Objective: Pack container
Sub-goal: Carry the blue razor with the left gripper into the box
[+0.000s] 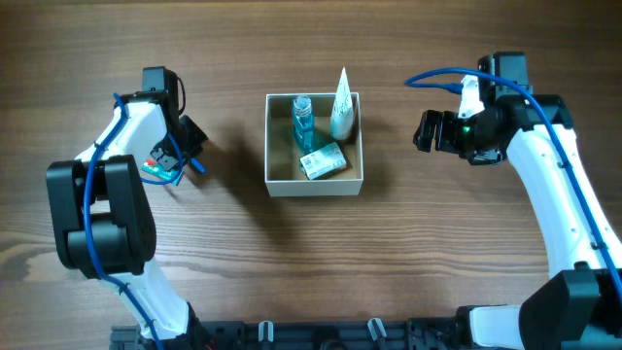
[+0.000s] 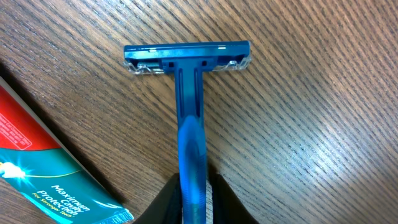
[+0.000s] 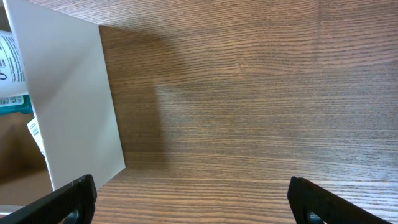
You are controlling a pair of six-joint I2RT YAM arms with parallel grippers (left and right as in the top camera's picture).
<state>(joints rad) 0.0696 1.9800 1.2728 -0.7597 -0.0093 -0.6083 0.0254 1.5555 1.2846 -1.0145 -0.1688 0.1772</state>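
Wood surface (image 1: pixel 311 262); overhead barely shows the razor (image 2: pixel 186 93), but the left wrist view has left jaws closing on its handle. Right jaws wide open beside the box (image 3: pixel 74 106).

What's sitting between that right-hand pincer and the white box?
Nothing: only bare wooden table separates the right pincer from the container, as the overhead and right wrist views both show.

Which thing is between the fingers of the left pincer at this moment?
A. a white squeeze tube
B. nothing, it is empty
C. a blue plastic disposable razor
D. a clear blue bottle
C: in the left wrist view the handle of the blue plastic disposable razor runs down between the two fingers of the left pincer, which close on it from both sides.
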